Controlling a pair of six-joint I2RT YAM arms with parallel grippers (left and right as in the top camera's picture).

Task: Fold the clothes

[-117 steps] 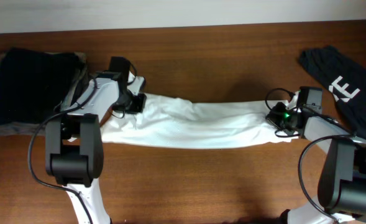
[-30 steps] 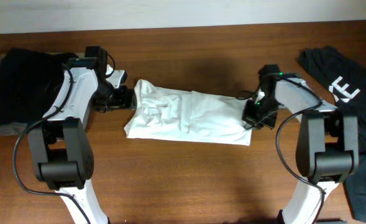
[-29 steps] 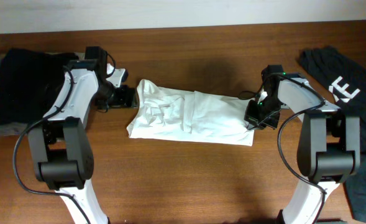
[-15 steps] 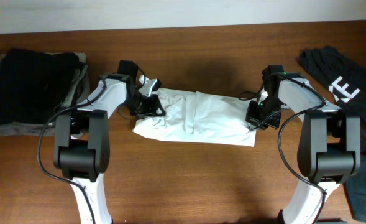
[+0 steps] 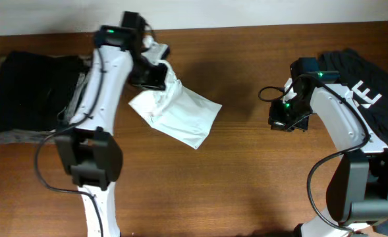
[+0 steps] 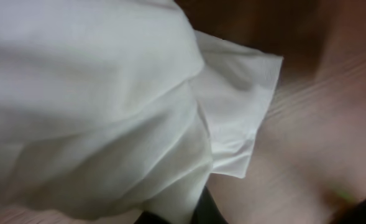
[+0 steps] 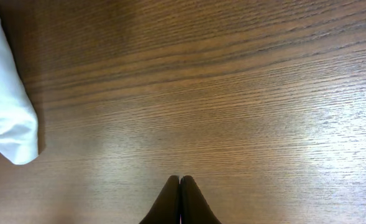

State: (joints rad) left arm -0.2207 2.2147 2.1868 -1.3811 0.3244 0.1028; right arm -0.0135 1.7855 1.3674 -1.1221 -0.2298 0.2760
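Note:
The white T-shirt (image 5: 178, 113) is folded into a small bundle left of the table's middle. My left gripper (image 5: 155, 74) is shut on its upper left corner and holds that corner up; the lower end rests on the wood. The left wrist view is filled by the white cloth (image 6: 108, 112), with my dark fingertips (image 6: 183, 214) pinched on it at the bottom edge. My right gripper (image 5: 280, 120) is shut and empty over bare wood at the right. In the right wrist view its closed tips (image 7: 180, 186) touch each other, and the shirt's end (image 7: 5, 118) shows at the left edge.
A stack of folded black and grey garments (image 5: 32, 92) lies at the far left. A black shirt with white lettering (image 5: 365, 92) lies at the far right, under the right arm. The wall edge runs along the back.
My left gripper has lifted and swung toward the back with the shirt's end, folding it into a shorter bundle. My right gripper has let go of the shirt and moved up.

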